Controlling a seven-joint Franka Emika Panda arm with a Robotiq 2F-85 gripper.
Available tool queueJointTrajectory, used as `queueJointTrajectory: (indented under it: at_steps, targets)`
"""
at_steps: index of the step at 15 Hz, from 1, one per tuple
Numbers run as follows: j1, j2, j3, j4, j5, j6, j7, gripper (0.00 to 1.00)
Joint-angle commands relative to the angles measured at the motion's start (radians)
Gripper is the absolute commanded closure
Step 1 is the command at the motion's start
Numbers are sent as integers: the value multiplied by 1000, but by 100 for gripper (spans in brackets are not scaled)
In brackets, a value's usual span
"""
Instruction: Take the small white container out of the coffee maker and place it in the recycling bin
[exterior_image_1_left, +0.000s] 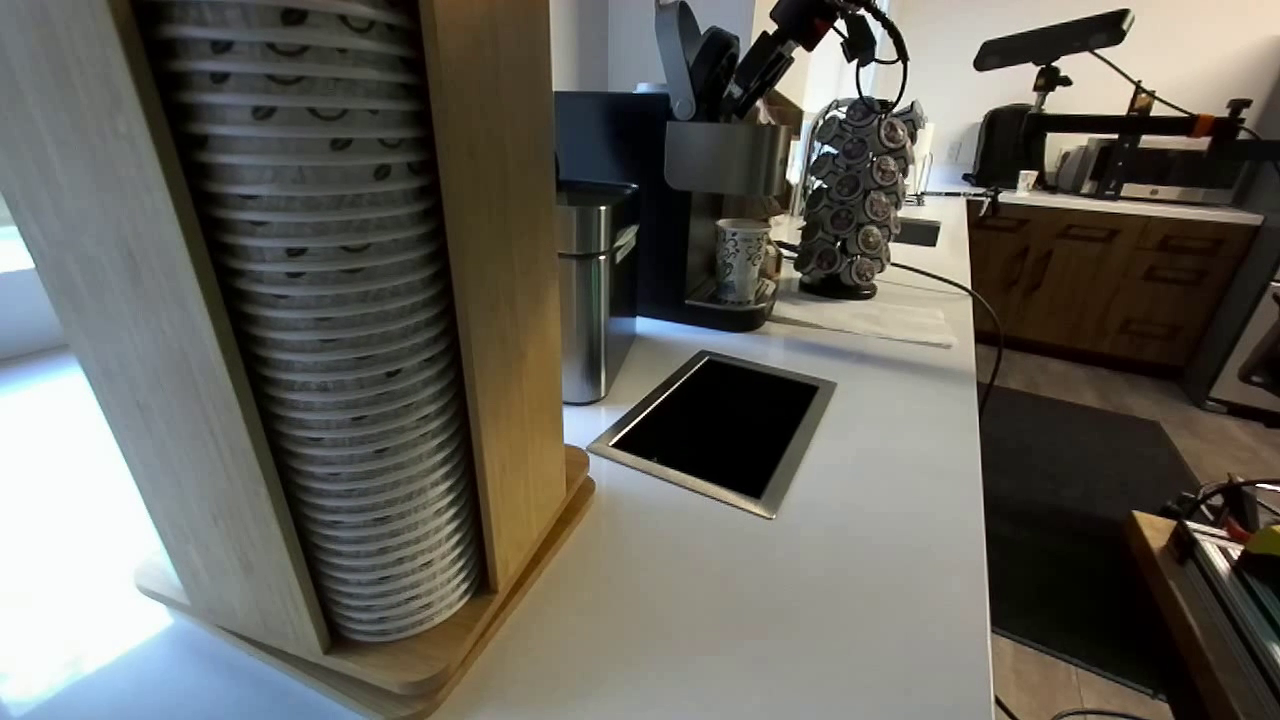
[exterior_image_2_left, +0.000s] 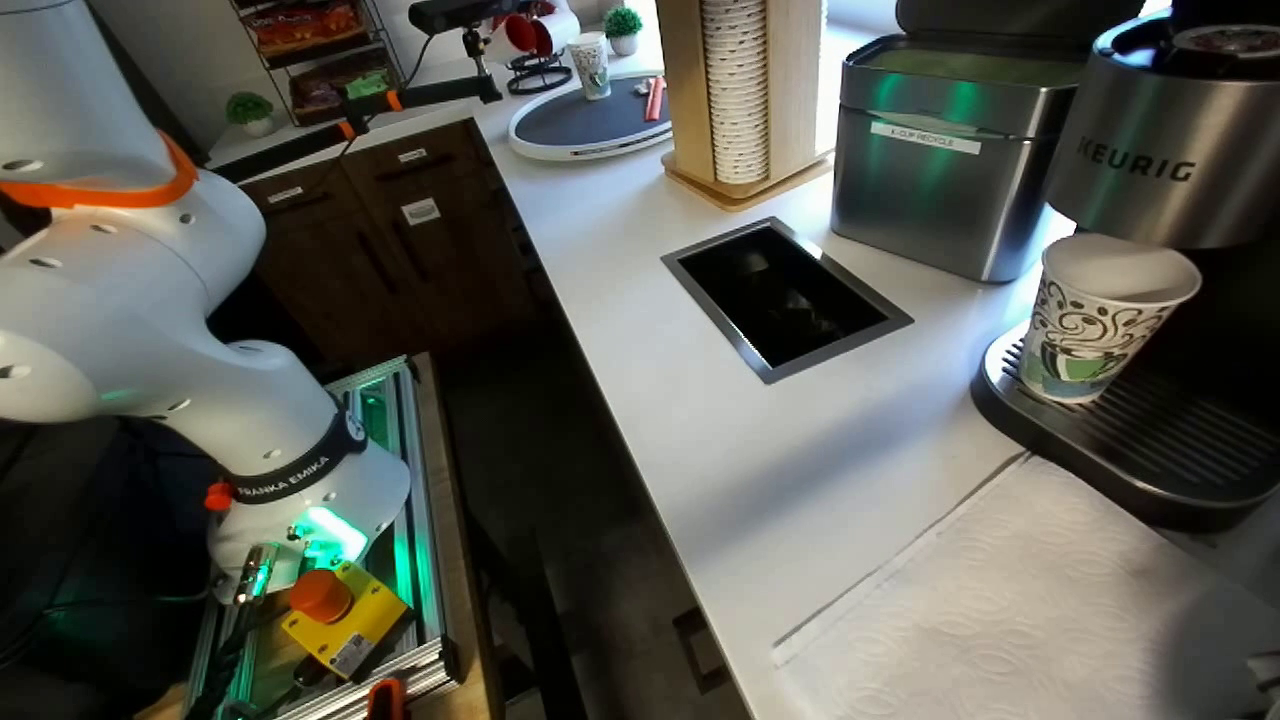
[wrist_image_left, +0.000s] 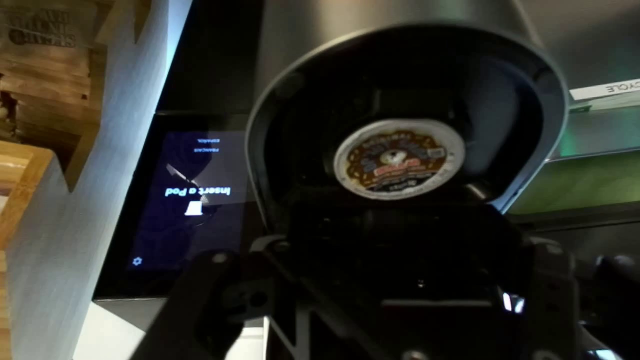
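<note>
White-rimmed, with printed brown foil, the pod (wrist_image_left: 398, 159) sits in the seat of the coffee maker (exterior_image_2_left: 1185, 130). Its foil face looks up, so its long axis stands about upright; the body below is hidden. Inside the machine's metal ring (wrist_image_left: 564, 100) there is dark room to the pod's left and right.

In an exterior view the end effector (exterior_image_1_left: 740, 98) hangs over the machine, close to the raised lid (exterior_image_1_left: 678, 60). In the wrist view it leaves the pod's face uncovered, but its fingers merge with the black plastic, though they are spread.

The steel bin (exterior_image_2_left: 920, 200) stands left of the coffee maker in both exterior views. Its mouth is open in an exterior view, with bare desk (exterior_image_2_left: 650, 350) around a metal-framed hole (exterior_image_2_left: 838, 348) on the bin's near left. A paper cup (exterior_image_2_left: 1090, 335) stands upright on the drip tray (exterior_image_2_left: 1160, 430).

Only the wrist view shows the screen (wrist_image_left: 190, 230), its "Insert a Pod" upside down; only an exterior view shows the pod rack (exterior_image_1_left: 850, 200), right of the machine.
</note>
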Motion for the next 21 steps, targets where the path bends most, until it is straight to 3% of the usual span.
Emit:
queueJointTrajectory:
  at_steps: [1,11,21]
  targets:
    - [-18,5,1,28,-16,-59,-12,21]
    - [-24,2,-9,36,-51,-125,-12,33]
    - [-30,2,-2,36,-21,-127,-57,34]
